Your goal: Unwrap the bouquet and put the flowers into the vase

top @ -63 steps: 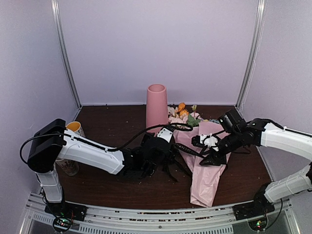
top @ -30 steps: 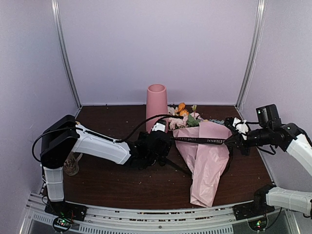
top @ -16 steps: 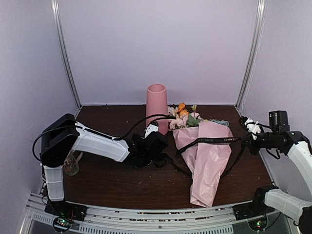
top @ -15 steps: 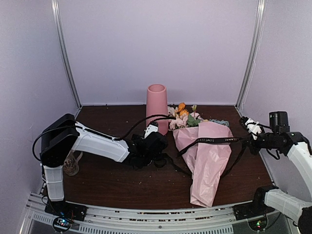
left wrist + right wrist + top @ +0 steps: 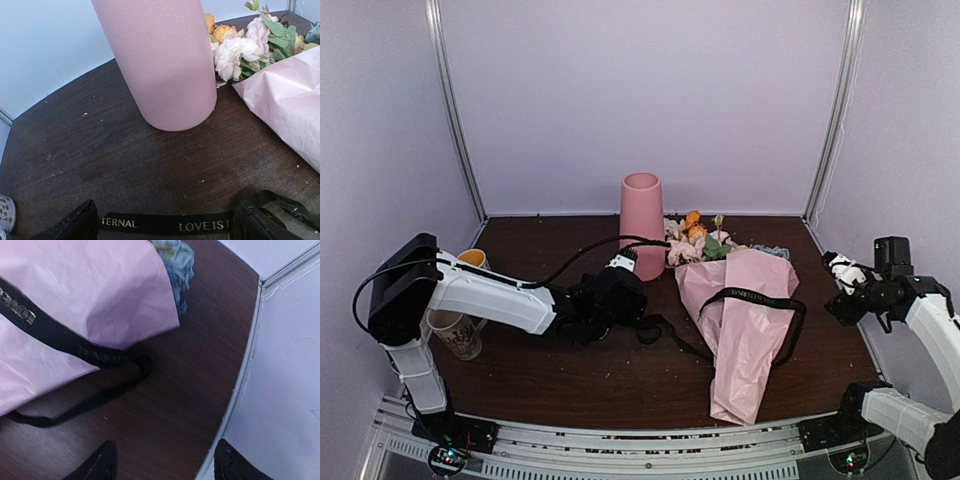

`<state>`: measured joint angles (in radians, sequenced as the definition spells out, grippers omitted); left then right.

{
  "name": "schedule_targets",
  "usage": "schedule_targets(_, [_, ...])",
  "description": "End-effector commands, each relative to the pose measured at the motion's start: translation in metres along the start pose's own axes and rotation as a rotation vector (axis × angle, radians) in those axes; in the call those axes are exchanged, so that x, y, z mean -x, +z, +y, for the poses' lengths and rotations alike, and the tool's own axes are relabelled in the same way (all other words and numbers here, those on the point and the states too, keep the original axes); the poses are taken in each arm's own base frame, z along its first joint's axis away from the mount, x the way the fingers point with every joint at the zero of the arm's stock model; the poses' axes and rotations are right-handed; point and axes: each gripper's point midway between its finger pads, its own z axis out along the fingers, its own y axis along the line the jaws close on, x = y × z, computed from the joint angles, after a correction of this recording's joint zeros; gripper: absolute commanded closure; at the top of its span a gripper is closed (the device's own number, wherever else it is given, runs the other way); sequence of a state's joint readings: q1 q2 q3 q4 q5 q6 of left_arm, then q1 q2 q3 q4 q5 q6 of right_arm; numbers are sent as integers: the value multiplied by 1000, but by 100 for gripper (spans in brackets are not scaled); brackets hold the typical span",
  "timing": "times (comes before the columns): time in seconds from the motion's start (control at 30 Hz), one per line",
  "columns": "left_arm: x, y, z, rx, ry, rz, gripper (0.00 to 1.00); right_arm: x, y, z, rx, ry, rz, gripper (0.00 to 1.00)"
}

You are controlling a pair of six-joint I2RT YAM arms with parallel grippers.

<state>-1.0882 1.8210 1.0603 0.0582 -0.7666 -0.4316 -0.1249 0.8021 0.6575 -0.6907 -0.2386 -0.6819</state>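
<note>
Two grippers, and neither one holds anything. The left gripper (image 5: 165, 225) sits low over the surface (image 5: 540, 250), just in front of the vase (image 5: 641, 225), with its jaws wide. The black ribbon (image 5: 752, 297) lies flat across the gap between them, but they do not pinch it. The right gripper (image 5: 165, 462) hangs near the right edge of the surface, apart from the bouquet (image 5: 740, 330). Its jaws are also wide, with only bare wood between them.

Because no jaws grip it, the ribbon lies slack: one loop rests over the pink wrap (image 5: 745, 370) and one end runs toward the left gripper. I judge that the tie is undone, so the wrap is the next thing to open.

The bouquet lies on its side, right of the vase, with the flowers (image 5: 695, 240) at the far end, close beside the vase foot. The vase stands upright with its mouth up and free, ready to take the stems.
</note>
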Motion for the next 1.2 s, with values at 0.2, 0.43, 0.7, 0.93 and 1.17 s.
schedule_targets(0.2, [25,-36,-17,-247,-2,-57,7,83,-43,74,380,-268,-256,46])
schedule_targets(0.43, [28,-48,-43,-411,16,-63,12,119,-18,103,392,-418,-241,65])
schedule_targets(0.7, [32,-54,-44,-432,2,-64,12,136,18,125,378,-531,-196,63])
schedule_targets(0.93, [25,-54,-42,-411,-5,-52,12,153,46,133,372,-549,-155,64])
schedule_targets(1.17, [23,-53,-42,-398,-11,-54,12,138,31,155,525,-637,-118,72])
